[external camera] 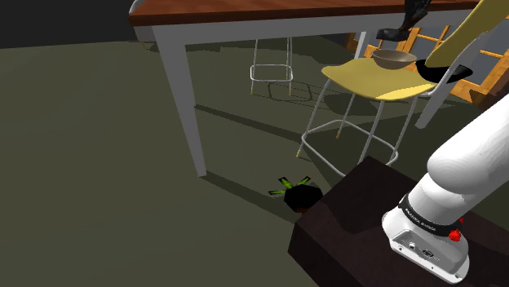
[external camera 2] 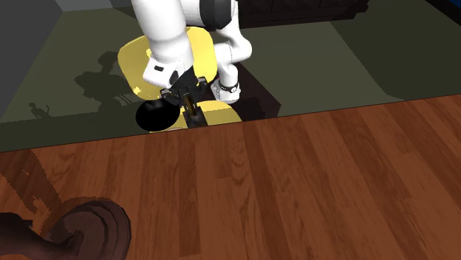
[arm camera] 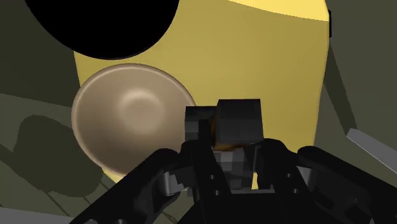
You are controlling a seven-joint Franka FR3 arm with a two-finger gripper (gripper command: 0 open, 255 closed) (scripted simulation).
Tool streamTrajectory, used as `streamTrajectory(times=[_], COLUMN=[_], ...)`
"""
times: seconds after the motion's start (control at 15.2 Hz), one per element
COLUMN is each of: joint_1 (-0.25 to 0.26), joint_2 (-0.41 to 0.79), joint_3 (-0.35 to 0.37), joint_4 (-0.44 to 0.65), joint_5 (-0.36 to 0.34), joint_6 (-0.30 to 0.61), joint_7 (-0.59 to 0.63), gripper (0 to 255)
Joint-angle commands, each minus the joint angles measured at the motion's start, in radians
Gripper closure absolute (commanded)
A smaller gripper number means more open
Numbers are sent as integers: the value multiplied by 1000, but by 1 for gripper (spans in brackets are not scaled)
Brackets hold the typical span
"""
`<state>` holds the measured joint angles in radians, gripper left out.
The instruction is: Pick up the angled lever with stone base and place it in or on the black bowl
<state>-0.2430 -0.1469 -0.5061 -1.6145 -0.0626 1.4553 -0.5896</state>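
Note:
In the wrist view my gripper (arm camera: pixel 222 137) is shut on the lever (arm camera: pixel 239 119), a dark blocky piece with a brown bit showing between the fingers. Just beneath it is a yellow chair seat (arm camera: pixel 280 70). A tan bowl (arm camera: pixel 132 119) rests on that seat beside the held piece, and the black bowl (arm camera: pixel 102 25) lies beyond the tan one. In the second exterior view the gripper (external camera 2: pixel 189 100) hangs over the seat, right beside the black bowl (external camera 2: pixel 156 114). In the shoulder view the gripper (external camera: pixel 414 15) is above the tan bowl (external camera: pixel 394 59), with the black bowl (external camera: pixel 391 34) to the right of it.
A brown wooden table (external camera: pixel 269 10) on white legs stands close to the chair, and its top (external camera 2: pixel 295 185) carries a dark brown object (external camera 2: pixel 89 225). A wire stool frame (external camera: pixel 272 69) stands under it. A black and green object (external camera: pixel 298 192) lies on the floor by my dark stand (external camera: pixel 359 232).

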Motion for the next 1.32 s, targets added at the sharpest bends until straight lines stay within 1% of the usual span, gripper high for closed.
streamTrajectory(times=[0.0,0.4,0.79,1.12,1.25], joint_1=[-19,-73,-126,-164,-188], joint_2=[-27,-58,-44,-69,-75], joint_3=[-22,-101,-199,-162,-142], joint_4=[-20,-27,8,-87,-123], joint_5=[-17,-51,-63,-72,-72], joint_6=[-2,-14,-27,44,72], joint_7=[-42,-176,-330,-321,-321], gripper=[255,255,255,255,255])
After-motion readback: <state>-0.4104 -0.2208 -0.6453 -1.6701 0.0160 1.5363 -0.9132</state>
